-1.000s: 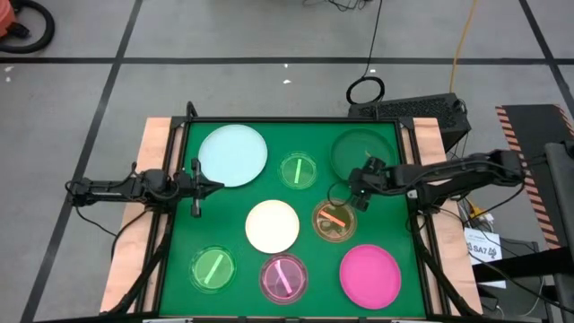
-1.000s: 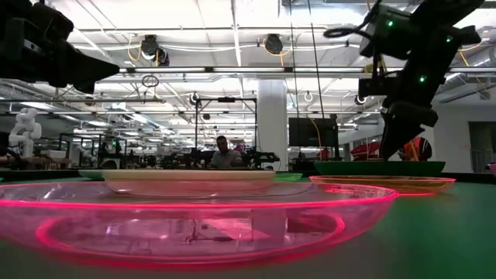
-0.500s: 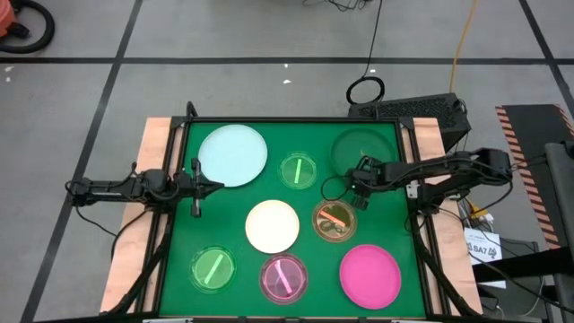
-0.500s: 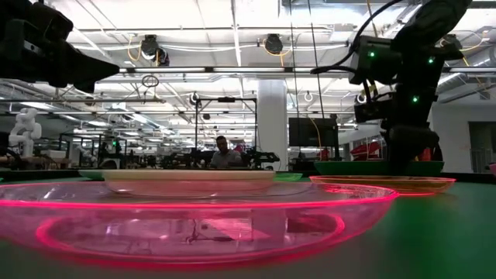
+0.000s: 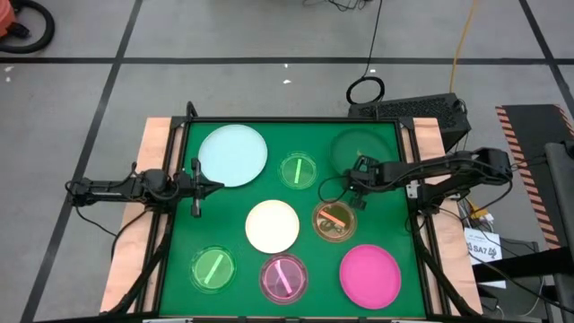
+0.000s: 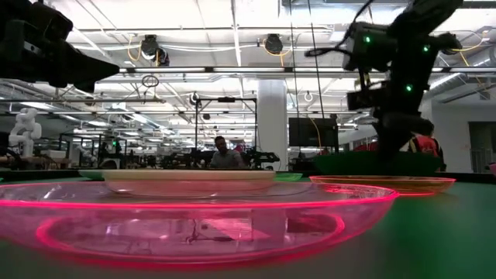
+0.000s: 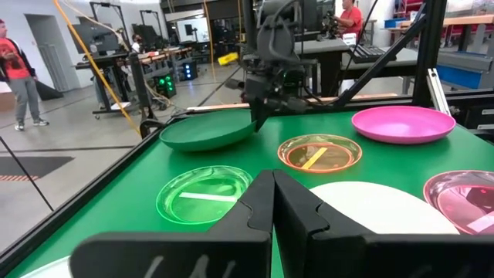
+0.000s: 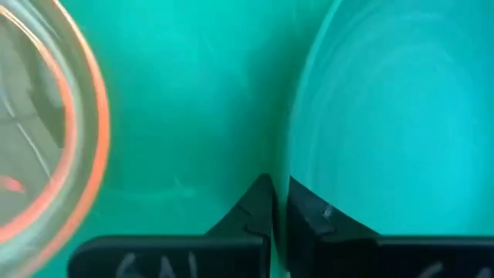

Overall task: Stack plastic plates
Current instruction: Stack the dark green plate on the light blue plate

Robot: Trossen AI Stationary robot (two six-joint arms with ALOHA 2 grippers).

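Several plastic plates lie flat and apart on the green mat [image 5: 179, 233]. The larger ones are pale-blue [image 5: 232, 154], white [image 5: 272, 226] and hot-pink [image 5: 369, 275]. The small see-through ones are amber [image 5: 334, 222], pink [image 5: 283, 277] and two green [image 5: 298, 170] [image 5: 213, 267]. The dark-green plate [image 5: 360, 148] is at the far right, and my right gripper [image 5: 356, 177] is shut on its near rim. My left gripper [image 5: 215, 186] hangs shut over the mat's left side, beside the pale-blue plate, holding nothing. My right gripper pinches the dark-green plate's rim [image 8: 287, 166] between its two fingers, one inside the plate and one outside. The fingers come from above, pointing down, on the side facing the amber plate. The plate is tilted [image 7: 208, 131]: the held edge is raised and the opposite edge is low at the mat.
Raised frame rails [image 5: 414, 179] and wooden side strips [image 5: 148, 152] border the mat. The amber plate lies just near of the held rim. Bare mat shows between the plates. Beyond the table, people stand in the workshop.
My right gripper has come down onto the dark-green plate's near rim, shifted slightly toward the table's left, and shut on it. The held edge has since risen off the mat, so the plate is tipped.
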